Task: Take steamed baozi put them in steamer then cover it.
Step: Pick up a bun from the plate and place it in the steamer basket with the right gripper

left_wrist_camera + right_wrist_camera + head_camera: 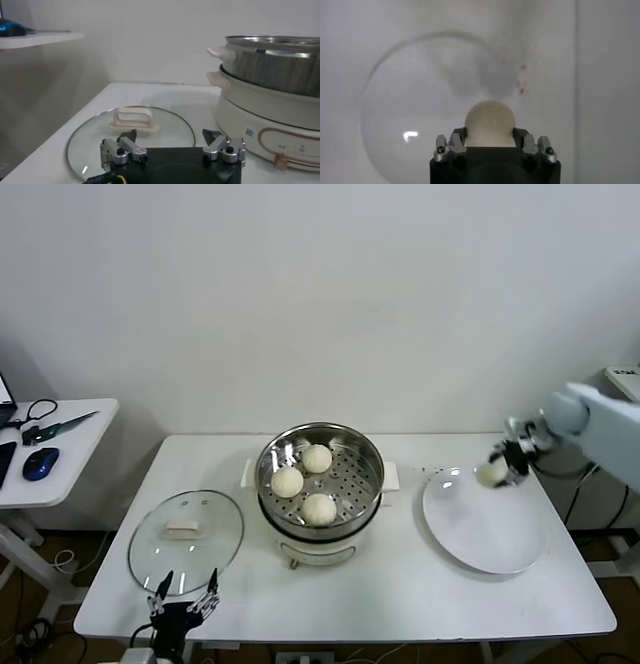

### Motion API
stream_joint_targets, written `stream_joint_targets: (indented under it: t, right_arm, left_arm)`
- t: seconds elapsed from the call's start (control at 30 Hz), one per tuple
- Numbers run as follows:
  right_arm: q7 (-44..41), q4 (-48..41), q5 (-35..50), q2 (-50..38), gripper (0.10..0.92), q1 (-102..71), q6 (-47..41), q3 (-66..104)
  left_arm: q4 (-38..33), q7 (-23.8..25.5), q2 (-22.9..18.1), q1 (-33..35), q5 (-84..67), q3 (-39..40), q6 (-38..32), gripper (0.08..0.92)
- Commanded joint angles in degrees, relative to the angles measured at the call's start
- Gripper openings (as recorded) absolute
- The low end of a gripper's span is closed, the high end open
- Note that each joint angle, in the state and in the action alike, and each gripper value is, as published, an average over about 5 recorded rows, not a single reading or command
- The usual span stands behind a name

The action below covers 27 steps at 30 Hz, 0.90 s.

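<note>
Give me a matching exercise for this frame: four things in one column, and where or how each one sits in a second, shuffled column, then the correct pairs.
Column 1:
1. glass lid
2. three baozi
3. fourth baozi
4. left gripper

Column 2:
A. gripped by the right gripper above the white plate
B. inside the steamer basket
C. lying flat on the table, left of the steamer
D. open, at the table's near edge by the lid

Pairs: 1-C, 2-B, 3-A, 4-D
</note>
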Motion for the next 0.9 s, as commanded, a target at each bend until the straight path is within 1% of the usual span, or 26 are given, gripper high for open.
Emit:
stream_joint_targets:
  t: [0.03,0.1,0.2,0.33,0.6,0.9]
  right_arm:
    - [2.88,24.33,26.53,8.03,0.628,32.65,-10.66,-19.84]
    - [5.14,27.02,29.25,9.94,0.628,31.66,-12.79,-18.24]
    - [8.59,29.01,31.04,12.42,0.628,28.11,-15.11,-16.03]
    - [11.47,28.67,29.56,15.49,0.628,21.76,-16.57,-14.57]
    - [13.91,21.43,24.40,20.26,0.628,9.50,-17.60,-11.80]
    - [14.98,15.41,19.44,23.00,0.628,3.60,-17.90,-11.24]
  left_arm:
    - [-0.36,0.07,-0.06,0.02,-0.03,0.24,0.15,0.823]
    - [-0.70,0.14,-0.05,0.13,-0.03,0.28,0.22,0.823]
    - [-1.19,0.23,-0.03,0.29,-0.08,0.27,0.32,0.823]
    - [-1.68,0.30,-0.09,0.38,-0.16,0.26,0.32,0.823]
    - [-1.94,0.30,-0.29,0.11,-0.18,-0.15,0.29,0.823]
    - [-2.13,0.40,-0.19,0.09,-0.68,-1.05,0.40,0.823]
